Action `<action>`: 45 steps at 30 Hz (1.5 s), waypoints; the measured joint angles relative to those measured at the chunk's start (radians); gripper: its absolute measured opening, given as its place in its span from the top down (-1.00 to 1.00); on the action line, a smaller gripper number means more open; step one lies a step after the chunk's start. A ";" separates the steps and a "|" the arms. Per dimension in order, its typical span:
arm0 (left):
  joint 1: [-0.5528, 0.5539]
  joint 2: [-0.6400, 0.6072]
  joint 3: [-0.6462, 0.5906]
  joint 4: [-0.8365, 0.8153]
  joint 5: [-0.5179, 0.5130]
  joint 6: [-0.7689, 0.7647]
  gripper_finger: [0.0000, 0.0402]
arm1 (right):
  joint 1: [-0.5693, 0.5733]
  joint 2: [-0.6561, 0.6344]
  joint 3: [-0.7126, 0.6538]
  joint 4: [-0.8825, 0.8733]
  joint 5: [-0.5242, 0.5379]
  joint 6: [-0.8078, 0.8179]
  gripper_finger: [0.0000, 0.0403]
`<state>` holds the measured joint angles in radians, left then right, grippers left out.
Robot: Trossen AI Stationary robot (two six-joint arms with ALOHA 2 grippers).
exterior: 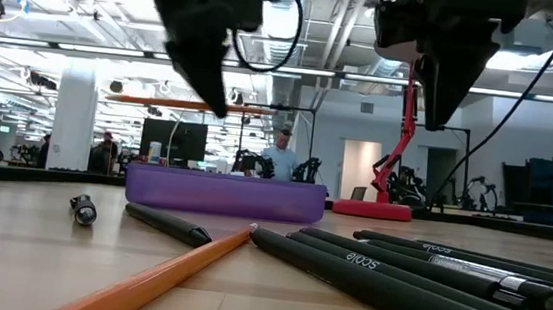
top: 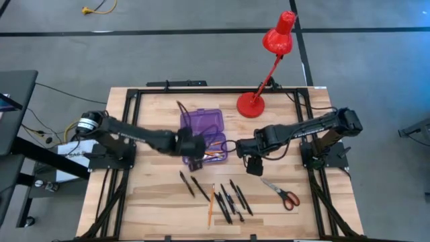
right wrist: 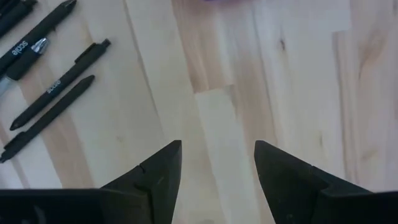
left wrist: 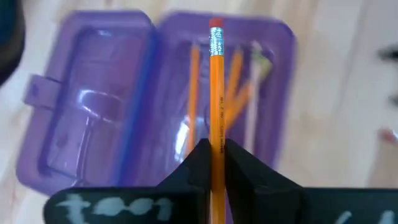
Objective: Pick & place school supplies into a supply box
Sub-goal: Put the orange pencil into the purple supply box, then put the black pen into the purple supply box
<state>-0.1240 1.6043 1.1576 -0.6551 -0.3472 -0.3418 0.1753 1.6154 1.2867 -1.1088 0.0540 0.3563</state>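
My left hand (left wrist: 216,163) is clamped on an orange pencil (left wrist: 216,93), held over the open purple supply box (left wrist: 93,106). I should line it up with the pencils already inside, lower, then release. My right hand (right wrist: 217,165) waits apart, beside the box.

Grey floor (top: 168,60), bright ceiling-lit office (exterior: 85,48)
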 joint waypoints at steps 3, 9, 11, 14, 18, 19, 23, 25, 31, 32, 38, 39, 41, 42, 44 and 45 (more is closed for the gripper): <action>0.097 0.000 0.000 0.097 0.043 0.050 0.95 | 0.020 0.000 0.000 0.012 0.002 0.037 0.04; 0.240 0.000 0.000 0.237 0.114 0.072 0.95 | 0.050 0.000 0.000 0.041 0.008 0.110 0.04; 0.268 0.000 -0.007 0.271 0.136 0.072 0.95 | 0.061 0.000 0.000 0.041 0.029 0.130 0.04; 0.285 0.000 -0.050 0.340 0.165 0.064 0.95 | 0.075 0.000 0.000 0.041 0.058 0.150 0.04; 0.269 0.000 -0.129 0.445 0.186 0.059 0.94 | 0.080 0.000 0.000 0.040 0.087 0.161 0.04; 0.261 0.000 -0.147 0.455 0.187 0.052 0.94 | 0.079 0.000 0.000 0.040 0.090 0.161 0.04; 0.228 0.001 -0.199 0.473 0.189 0.039 0.94 | 0.077 0.000 0.000 0.040 0.111 0.160 0.04; 0.215 0.001 -0.213 0.475 0.188 0.037 0.94 | 0.070 0.000 0.000 0.040 0.112 0.160 0.04; 0.209 0.001 -0.254 0.540 0.183 0.015 0.90 | 0.055 0.000 0.000 0.047 0.113 0.144 0.04; 0.209 0.001 -0.260 0.546 0.183 0.013 0.89 | 0.054 0.000 0.000 0.047 0.113 0.144 0.04; 0.210 0.001 -0.264 0.557 0.184 0.024 0.81 | 0.053 0.000 0.000 0.047 0.109 0.143 0.04; 0.210 0.001 -0.264 0.565 0.186 0.030 0.80 | 0.053 0.000 0.000 0.047 0.109 0.143 0.04; 0.210 0.001 -0.264 0.587 0.202 0.043 0.77 | 0.053 0.000 0.000 0.047 0.109 0.143 0.04; 0.210 0.001 -0.264 0.594 0.205 0.046 0.75 | 0.053 0.000 0.000 0.047 0.107 0.145 0.04; 0.210 0.001 -0.264 0.600 0.204 0.047 0.70 | 0.053 0.000 0.000 0.047 0.105 0.148 0.04; 0.210 0.001 -0.264 0.601 0.205 0.048 0.66 | 0.053 0.000 0.000 0.047 0.105 0.149 0.04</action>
<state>0.0856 1.6051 0.8936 -0.0541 -0.1419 -0.2943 0.2285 1.6154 1.2865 -1.0615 0.1590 0.5053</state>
